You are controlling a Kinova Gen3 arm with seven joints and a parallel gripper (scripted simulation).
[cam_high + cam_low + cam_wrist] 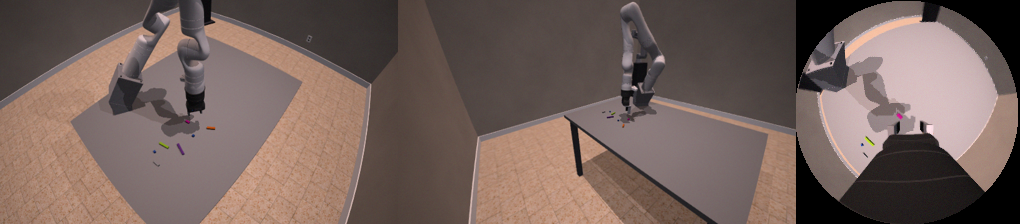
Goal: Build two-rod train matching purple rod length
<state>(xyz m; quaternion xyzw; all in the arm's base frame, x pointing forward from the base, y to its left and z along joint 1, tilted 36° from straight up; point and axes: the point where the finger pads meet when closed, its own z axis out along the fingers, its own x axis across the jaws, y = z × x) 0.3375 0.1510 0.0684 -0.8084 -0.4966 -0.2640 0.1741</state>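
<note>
Top view shows the end effector (194, 112) spread wide and empty, hanging just above the magenta rod (187, 121) at its 7 o'clock. Orange rod (211, 127) lies nearby on the bench (249, 93). Centre over magenta, align fingers across it, descend squarely.

End effector (194, 113) open, downward

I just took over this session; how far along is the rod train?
Nothing is joined yet. The magenta rod lies alone below the open, empty gripper, well apart from the orange rod. Those two would match the purple rod. The lime rod, grey rod and both blue rods lie scattered. Left: butt a pair end to end, then pull the arm away.
</note>
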